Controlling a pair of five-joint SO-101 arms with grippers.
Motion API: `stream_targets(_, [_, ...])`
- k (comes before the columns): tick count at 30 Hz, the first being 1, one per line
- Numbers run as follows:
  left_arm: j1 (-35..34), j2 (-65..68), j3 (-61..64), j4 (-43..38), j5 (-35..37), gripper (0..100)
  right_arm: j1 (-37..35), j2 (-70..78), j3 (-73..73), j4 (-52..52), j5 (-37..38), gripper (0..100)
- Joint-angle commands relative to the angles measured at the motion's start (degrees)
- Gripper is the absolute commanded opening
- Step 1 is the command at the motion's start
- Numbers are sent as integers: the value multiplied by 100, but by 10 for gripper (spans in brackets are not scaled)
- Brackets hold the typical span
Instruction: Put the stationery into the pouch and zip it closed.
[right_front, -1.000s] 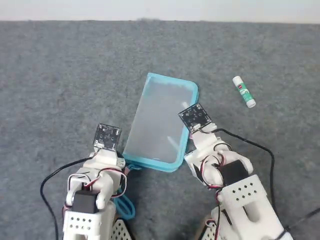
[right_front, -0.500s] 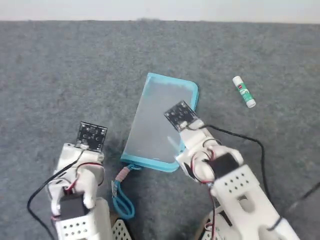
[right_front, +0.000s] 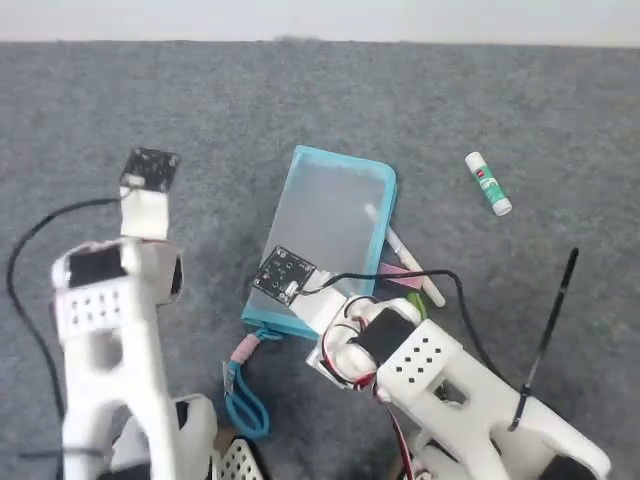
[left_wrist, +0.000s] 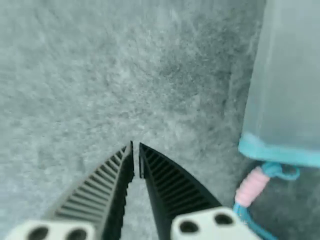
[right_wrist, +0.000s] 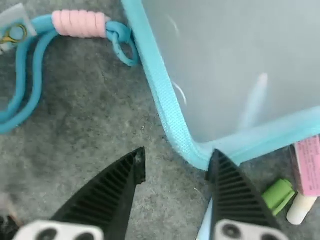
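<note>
One teal pouch lies mid-desk, a small stationery pile touching its right side and a glue stick well apart, far right. Right pincer gapes wide at the pouch's near edge. Left pincer, tips almost touching, hangs over bare desk left of the pouch.

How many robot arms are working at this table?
2. In the high view, the left arm stands over the grey carpet, left of the blue pouch. The right arm is at the pouch's near corner, beside its strap. None looks hidden.
</note>
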Motion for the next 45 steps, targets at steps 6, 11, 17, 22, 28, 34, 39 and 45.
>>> stream_targets(6, [-378, 369, -13, -818, 651, 96, 57, -84, 712, -1015, 79, 230])
stream_targets(11, [-475, 176, 620, -1495, 677, 121, 910, -84, 765, -1367, 79, 230])
stream_targets(17, [-475, -105, 954, -1837, 985, 122, 1525, -75, 642, -1499, 176, 230])
stream_targets(22, [-466, -141, 963, -1855, 985, 122, 1780, 338, 325, -1560, 229, 230])
stream_targets(28, [-466, -132, 963, -1855, 993, 122, 2114, 1965, -879, -1481, 229, 229])
stream_targets(34, [-457, -132, 1165, -2163, 993, 122, 2105, 2484, -1512, -1385, 229, 230])
stream_targets(39, [-457, -132, 1358, -2453, 993, 122, 2202, 2791, -2084, -1525, 202, 230])
stream_targets(45, [-202, -158, 1508, -2505, 1002, 122, 2695, 3468, -3077, -1349, 193, 228])
